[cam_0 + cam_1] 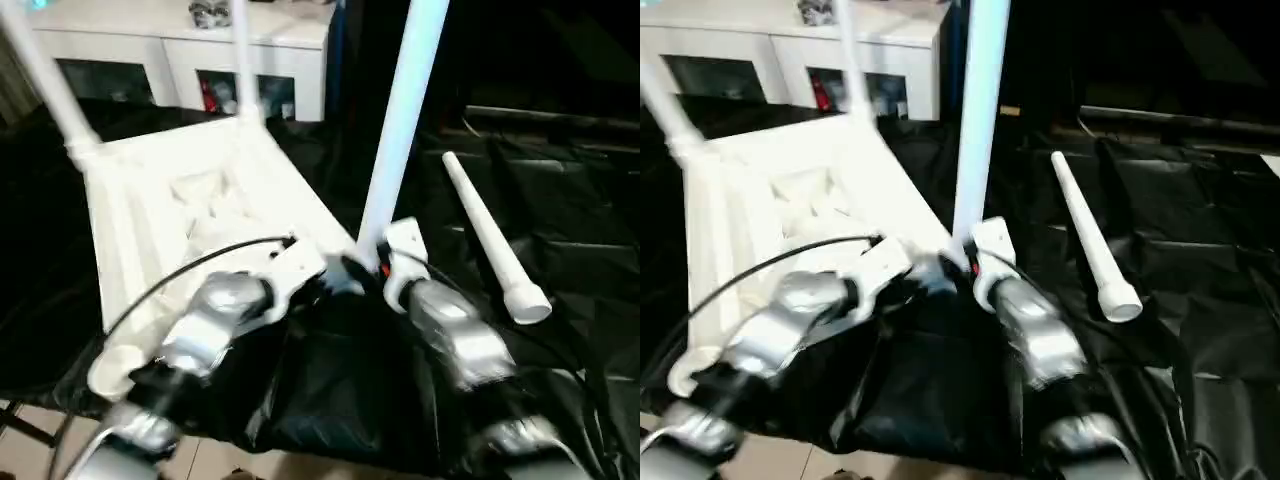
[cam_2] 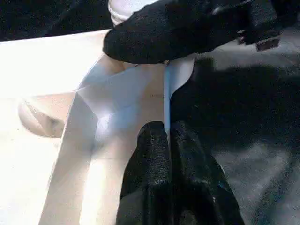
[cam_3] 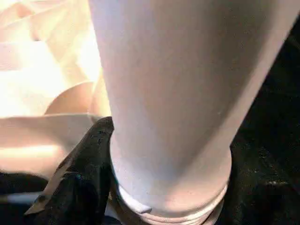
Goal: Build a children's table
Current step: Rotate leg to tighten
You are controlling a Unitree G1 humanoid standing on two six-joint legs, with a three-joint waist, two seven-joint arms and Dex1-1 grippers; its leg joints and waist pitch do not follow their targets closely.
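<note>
From the head camera I had the table top lying upside down on the black sheet, ribbed underside up, filling the left half of the scene. At its far left corner one leg stood in its socket and leaned away to the left; a second leg rose from the far right corner. The near left corner socket sat open, with nothing in it.

My left gripper was at the near right rim of the top. In the left wrist view its two black fingers were pressed together, and the thin white edge of the rim ran into the slit between their tips — pinched there, as far as I could see.

Just right of it, a third leg stood nearly upright at the near right corner. My right gripper was at its base, one black finger lying against the wide ringed end of the tube, touching it. I took the jaws as closed around the leg, with the second finger on the other side of the tube.

Further right the fourth leg lay loose on the sheet, well apart from the top, its wide end nearer me and its narrow tip pointing away. At the far left a white cabinet stood behind the work.
</note>
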